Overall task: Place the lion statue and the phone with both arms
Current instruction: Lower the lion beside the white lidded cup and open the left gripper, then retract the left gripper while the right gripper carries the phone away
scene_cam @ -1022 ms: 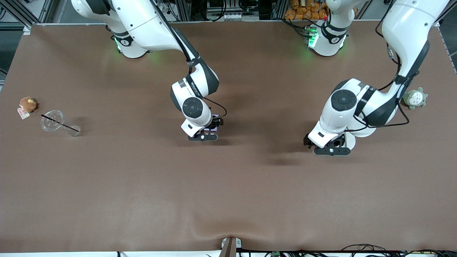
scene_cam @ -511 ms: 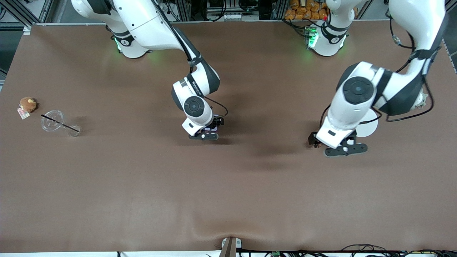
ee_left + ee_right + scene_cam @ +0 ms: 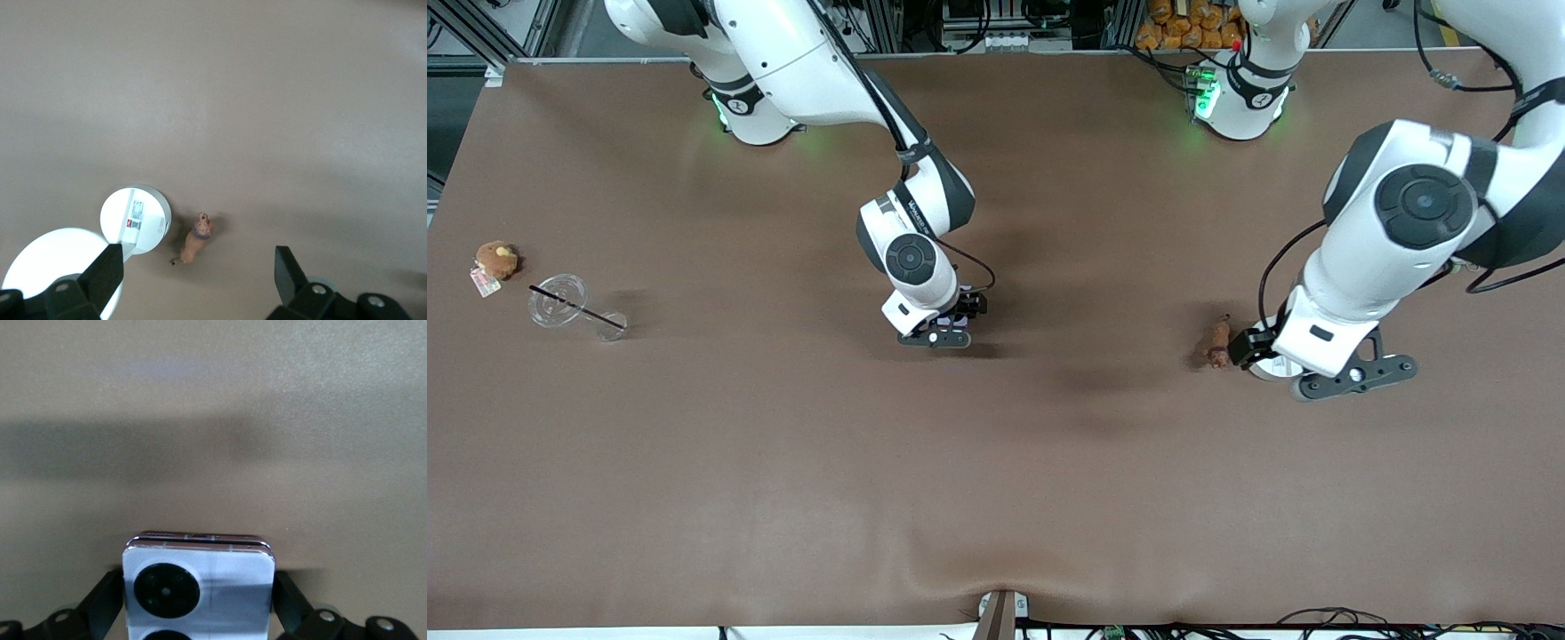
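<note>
A: Front view: I see the lion statue (image 3: pixel 1217 343) lying on the table (image 3: pixel 783 462), just beside the left tool (image 3: pixel 1303 373). Right tool (image 3: pixel 947 329) sits low at mid-table.

B: Left wrist view: the left tool (image 3: pixel 197 267) is spread wide, empty, above the lion statue (image 3: pixel 195 239).

A: Right wrist view: the right tool (image 3: pixel 199 597) has a finger (image 3: pixel 107 597) on each side of the phone (image 3: pixel 199 587), about to grip it.

**Lion statue and phone on the brown table**

The lion statue (image 3: pixel 1217 343) (image 3: pixel 195 241), a tiny reddish-brown figurine, lies on the table toward the left arm's end. The phone (image 3: pixel 199 585) (image 3: pixel 951 316), folded, pale lilac with 2 black camera circles, lies at the statue's 9 o'clock in the front view, mid-table.
</note>
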